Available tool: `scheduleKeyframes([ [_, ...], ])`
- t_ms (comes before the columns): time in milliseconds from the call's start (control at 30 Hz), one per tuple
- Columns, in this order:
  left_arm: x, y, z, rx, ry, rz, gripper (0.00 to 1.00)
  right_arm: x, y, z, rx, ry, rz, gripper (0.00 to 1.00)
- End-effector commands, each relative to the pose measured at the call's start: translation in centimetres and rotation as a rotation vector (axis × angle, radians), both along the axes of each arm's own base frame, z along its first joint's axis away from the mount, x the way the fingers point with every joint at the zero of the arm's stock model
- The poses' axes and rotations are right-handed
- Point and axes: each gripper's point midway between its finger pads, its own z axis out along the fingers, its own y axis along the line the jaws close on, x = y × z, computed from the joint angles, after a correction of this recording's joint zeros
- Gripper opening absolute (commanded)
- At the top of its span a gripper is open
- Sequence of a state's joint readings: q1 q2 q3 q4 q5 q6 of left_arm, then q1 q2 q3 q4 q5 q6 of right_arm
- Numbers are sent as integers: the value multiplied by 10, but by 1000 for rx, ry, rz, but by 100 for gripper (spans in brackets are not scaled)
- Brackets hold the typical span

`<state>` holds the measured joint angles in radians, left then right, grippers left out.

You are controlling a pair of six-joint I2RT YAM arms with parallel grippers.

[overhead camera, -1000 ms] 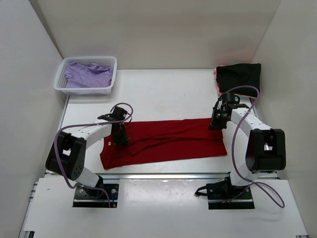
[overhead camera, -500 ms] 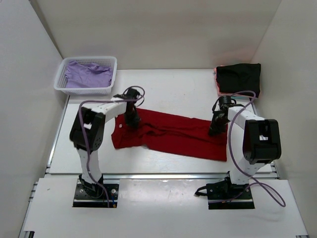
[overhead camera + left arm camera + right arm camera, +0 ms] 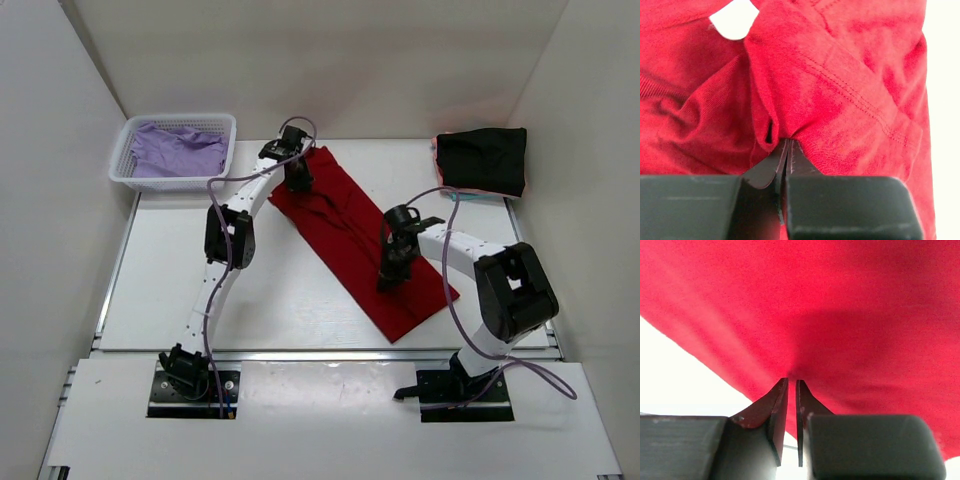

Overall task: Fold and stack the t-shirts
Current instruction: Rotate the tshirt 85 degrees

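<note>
The deep red t-shirt (image 3: 350,225) lies as a long folded strip running diagonally from the table's back centre to the front right. My left gripper (image 3: 297,180) is shut on its far end, near the white neck label (image 3: 734,19); the cloth bunches at the closed fingertips (image 3: 785,145). My right gripper (image 3: 392,268) is nearly shut over the shirt's nearer part, with flat red cloth (image 3: 840,310) beneath its tips. A folded black t-shirt (image 3: 482,158) lies at the back right on a pink one. A lavender t-shirt (image 3: 175,150) fills the basket.
The white lattice basket (image 3: 170,180) stands at the back left corner. White walls close the table on three sides. The table's front edge rail (image 3: 320,352) runs below the shirt.
Both grippers swung the red shirt from lying across the table to a diagonal. The left end went far back toward the rear centre; the right end moved left and forward.
</note>
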<state>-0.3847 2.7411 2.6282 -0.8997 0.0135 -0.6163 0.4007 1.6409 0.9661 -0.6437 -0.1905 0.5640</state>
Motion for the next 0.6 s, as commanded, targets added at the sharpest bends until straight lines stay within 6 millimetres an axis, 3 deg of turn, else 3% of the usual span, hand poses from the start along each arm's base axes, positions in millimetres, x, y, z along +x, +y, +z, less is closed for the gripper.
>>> scheduleKeyframes([
  [0, -20, -3, 3, 2, 25, -54, 11, 1, 40, 10, 107, -47, 39, 9],
  [67, -18, -5, -1, 2, 21, -54, 11, -14, 60, 5, 124, -29, 101, 7],
  [133, -1, -14, 14, -34, -32, -59, 11, -25, 77, -2, 154, -8, 146, 8],
  [167, 0, -10, 3, -33, -11, -52, 12, -31, 85, -4, 157, -6, 171, 7],
  [233, 4, -8, 2, -41, -21, -49, 12, -34, 98, -1, 167, -23, 227, 6],
  [333, 13, 2, 12, -27, -72, -51, 12, -18, 104, 14, 129, -112, 278, 5],
  [433, 27, 10, 46, -27, -158, -53, 13, 9, 85, 34, 83, -206, 256, 6],
  [533, 35, 19, 93, -26, -247, -65, 14, 30, 53, 43, -2, -265, 218, 7],
  [567, 36, 21, 98, -8, -263, -63, 16, 36, 36, 43, -36, -268, 176, 8],
])
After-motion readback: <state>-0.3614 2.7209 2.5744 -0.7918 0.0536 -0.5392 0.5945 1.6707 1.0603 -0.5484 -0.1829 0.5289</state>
